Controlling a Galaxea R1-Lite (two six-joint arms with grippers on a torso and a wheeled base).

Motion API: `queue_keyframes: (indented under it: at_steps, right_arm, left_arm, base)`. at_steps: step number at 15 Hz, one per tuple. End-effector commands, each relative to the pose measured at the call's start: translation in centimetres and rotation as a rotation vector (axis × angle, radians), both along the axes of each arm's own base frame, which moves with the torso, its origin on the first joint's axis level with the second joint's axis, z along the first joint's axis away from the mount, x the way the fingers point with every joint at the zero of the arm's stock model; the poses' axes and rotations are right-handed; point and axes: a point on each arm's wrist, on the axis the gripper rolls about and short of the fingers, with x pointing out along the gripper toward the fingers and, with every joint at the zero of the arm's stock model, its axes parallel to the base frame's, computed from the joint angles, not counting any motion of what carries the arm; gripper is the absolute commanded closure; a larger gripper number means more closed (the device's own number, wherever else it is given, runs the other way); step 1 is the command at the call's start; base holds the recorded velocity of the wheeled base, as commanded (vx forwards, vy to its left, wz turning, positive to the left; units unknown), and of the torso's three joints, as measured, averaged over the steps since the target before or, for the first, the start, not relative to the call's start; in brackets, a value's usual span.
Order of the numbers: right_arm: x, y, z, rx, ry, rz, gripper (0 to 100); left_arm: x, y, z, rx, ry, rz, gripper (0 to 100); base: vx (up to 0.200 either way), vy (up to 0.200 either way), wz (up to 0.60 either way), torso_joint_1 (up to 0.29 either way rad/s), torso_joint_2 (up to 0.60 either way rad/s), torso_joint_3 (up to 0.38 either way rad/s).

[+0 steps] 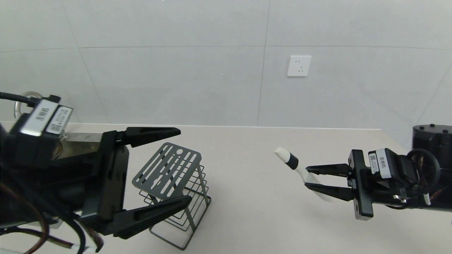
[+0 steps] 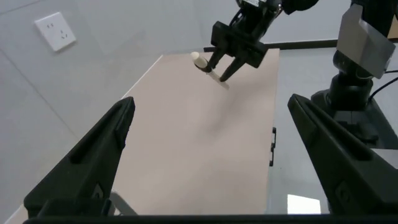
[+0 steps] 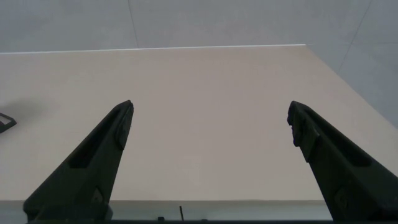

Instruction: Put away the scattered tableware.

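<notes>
A white utensil with a black band near its handle end sits in my right gripper, which is shut on its neck above the right half of the table. The handle points toward the back left. From the left wrist view, that gripper and the utensil hang over the table's far end. My left gripper is wide open and holds nothing, raised beside a dark wire rack with a slotted top plate. In the right wrist view, dark fingers frame bare tabletop.
A metal sink and curved faucet lie behind my left arm. A wall socket is on the tiled back wall. The table's right edge drops off beyond my right arm. The rack's corner also shows in the right wrist view.
</notes>
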Motion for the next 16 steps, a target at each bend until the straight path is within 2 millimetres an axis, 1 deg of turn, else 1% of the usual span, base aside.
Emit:
queue_keyframes:
  at_steps: [1, 2, 5, 6, 9, 10, 11, 13, 14, 16]
  right_arm:
    - [-0.2, -0.1, 0.4, 0.006, -0.027, 0.003, 100]
    - [-0.3, -0.1, 0.4, 0.006, -0.027, 0.001, 100]
    - [-0.4, -0.1, 0.5, 0.006, -0.034, 0.004, 100]
    - [-0.4, -0.1, 0.6, 0.006, -0.038, 0.004, 100]
    - [-0.4, -0.1, 0.7, 0.009, -0.046, 0.004, 100]
    - [-0.4, -0.1, 0.8, 0.009, -0.047, 0.004, 100]
    - [-0.5, -0.1, 0.8, 0.01, -0.05, 0.004, 100]
    - [-0.6, -0.2, 0.9, 0.011, -0.054, 0.004, 100]
    - [-0.7, -0.2, 1.0, 0.013, -0.059, 0.004, 100]
    - [-0.7, -0.2, 1.2, 0.014, -0.066, 0.006, 100]
  left_arm:
    - [3.3, -2.9, -3.5, 0.04, 0.071, -0.045, 0]
    - [4.0, -3.4, -3.9, 0.028, 0.054, -0.048, 0]
    - [4.2, -5.1, -4.7, 0.006, 0.063, -0.101, 0]
    - [4.4, -6.0, -4.8, 0.0, 0.062, -0.123, 0]
    - [5.7, -8.0, -5.0, -0.015, 0.041, -0.153, 0]
    - [5.8, -8.2, -5.0, -0.018, 0.039, -0.157, 0]
    - [5.9, -9.1, -5.0, -0.025, 0.051, -0.177, 0]
    - [6.1, -9.9, -5.4, -0.025, 0.074, -0.19, 0]
    - [6.7, -10.9, -5.6, -0.027, 0.075, -0.199, 0]
    - [7.1, -12.1, -5.4, -0.038, 0.06, -0.218, 0]
  base:
    - [0.0, 0.0, 0.0, 0.0, 0.0, 0.0]
    - [0.0, 0.0, 0.0, 0.0, 0.0, 0.0]
    - [0.0, 0.0, 0.0, 0.0, 0.0, 0.0]
    - [0.0, 0.0, 0.0, 0.0, 0.0, 0.0]
    - [0.0, 0.0, 0.0, 0.0, 0.0, 0.0]
    - [0.0, 0.0, 0.0, 0.0, 0.0, 0.0]
    - [0.0, 0.0, 0.0, 0.0, 0.0, 0.0]
    - [0.0, 0.0, 0.0, 0.0, 0.0, 0.0]
    - [0.0, 0.0, 0.0, 0.0, 0.0, 0.0]
    - [0.0, 0.0, 0.0, 0.0, 0.0, 0.0]
